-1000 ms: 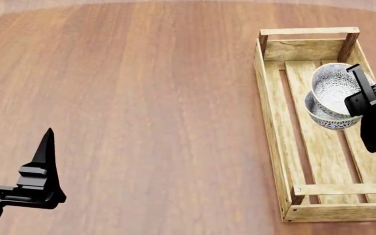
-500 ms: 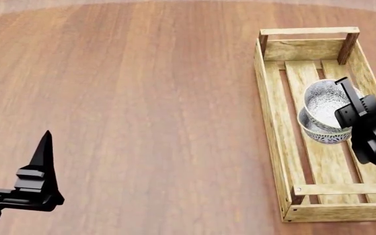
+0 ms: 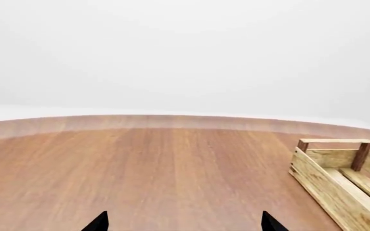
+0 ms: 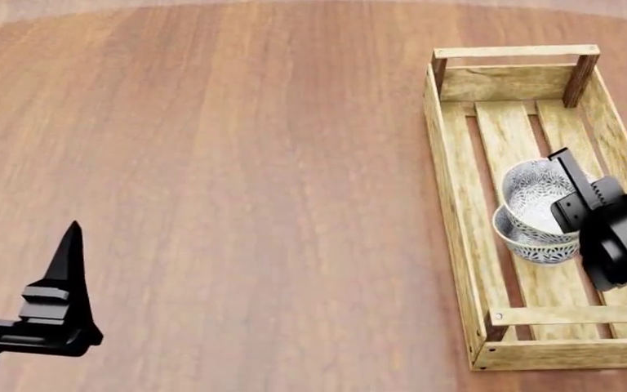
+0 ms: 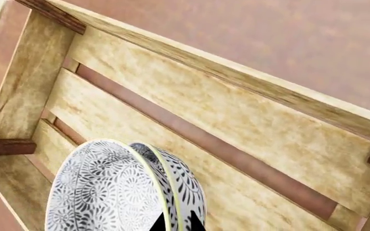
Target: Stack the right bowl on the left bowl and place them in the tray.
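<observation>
Two white bowls with a dark floral pattern are nested, the upper bowl (image 4: 534,194) in the lower bowl (image 4: 527,242). They sit tilted inside the light-wood tray (image 4: 454,204), over its slats near the middle. My right gripper (image 4: 571,186) is shut on their rims from the right side. In the right wrist view its fingertips (image 5: 175,225) pinch the rims of the stacked bowls (image 5: 108,192) above the tray's slats (image 5: 191,110). I cannot tell whether the bowls touch the slats. My left gripper (image 4: 20,245) is open and empty at the near left, far from the tray.
The tray lies lengthwise at the right of the round wooden table (image 4: 237,163). Its far bar end (image 3: 335,141) shows in the left wrist view. The left gripper (image 3: 183,222) points across bare tabletop.
My right gripper has carried the stacked bowls from the tray's far part toward its middle, nearer to me and lower. The left arm has drifted slightly back.
</observation>
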You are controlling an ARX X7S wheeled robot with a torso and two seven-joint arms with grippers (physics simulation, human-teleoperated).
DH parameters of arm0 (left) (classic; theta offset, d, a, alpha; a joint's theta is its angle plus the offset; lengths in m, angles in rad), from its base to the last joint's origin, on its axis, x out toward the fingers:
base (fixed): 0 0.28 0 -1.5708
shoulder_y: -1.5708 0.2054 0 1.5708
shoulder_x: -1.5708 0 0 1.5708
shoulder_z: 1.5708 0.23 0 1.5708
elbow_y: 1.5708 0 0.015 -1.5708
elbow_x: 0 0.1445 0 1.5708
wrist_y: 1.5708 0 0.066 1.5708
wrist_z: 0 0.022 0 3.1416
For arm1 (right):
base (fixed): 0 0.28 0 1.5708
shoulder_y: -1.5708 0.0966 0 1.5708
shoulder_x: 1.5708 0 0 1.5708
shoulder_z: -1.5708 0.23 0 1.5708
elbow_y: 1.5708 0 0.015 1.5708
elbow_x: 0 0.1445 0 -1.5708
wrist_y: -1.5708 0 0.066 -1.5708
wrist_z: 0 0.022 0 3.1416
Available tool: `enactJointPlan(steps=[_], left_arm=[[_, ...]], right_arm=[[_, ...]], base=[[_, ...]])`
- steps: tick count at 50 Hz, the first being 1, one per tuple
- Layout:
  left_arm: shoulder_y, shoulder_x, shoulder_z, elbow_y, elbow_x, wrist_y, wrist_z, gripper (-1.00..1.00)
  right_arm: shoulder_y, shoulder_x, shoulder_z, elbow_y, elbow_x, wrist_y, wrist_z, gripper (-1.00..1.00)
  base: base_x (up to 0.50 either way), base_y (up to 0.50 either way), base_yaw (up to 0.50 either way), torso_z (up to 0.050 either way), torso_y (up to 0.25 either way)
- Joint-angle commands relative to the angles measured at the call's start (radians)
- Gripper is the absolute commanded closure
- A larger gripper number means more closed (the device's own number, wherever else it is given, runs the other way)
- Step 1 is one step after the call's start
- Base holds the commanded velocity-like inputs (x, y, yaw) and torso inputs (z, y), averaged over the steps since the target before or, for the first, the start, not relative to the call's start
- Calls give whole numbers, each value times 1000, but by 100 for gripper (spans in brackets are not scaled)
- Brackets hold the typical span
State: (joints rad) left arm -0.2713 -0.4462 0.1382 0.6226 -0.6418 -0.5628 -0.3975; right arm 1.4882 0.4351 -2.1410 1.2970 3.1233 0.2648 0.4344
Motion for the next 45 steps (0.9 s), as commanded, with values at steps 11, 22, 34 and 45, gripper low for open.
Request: enactJointPlan(steps=[11, 22, 34, 45], left_arm=[[12, -4, -5, -5, -1, 17, -2, -100], [19, -6, -7, -5, -2, 23, -5, -100], [16, -10, -9, 1, -9, 19, -12, -100], [12, -13, -13, 3, -18, 18, -15, -100]], right_arm=[[11, -2, 2, 12, -10, 23, 61, 100], [11, -3, -23, 12, -10, 33, 69, 100], [3, 0, -32, 12, -10, 45, 75, -100], [35, -7, -77, 12, -16, 31, 95, -100]], base=[[0, 0, 0, 0, 1], [0, 0, 0, 0, 1], [0, 0, 0, 0, 0], [0, 0, 0, 1, 0]])
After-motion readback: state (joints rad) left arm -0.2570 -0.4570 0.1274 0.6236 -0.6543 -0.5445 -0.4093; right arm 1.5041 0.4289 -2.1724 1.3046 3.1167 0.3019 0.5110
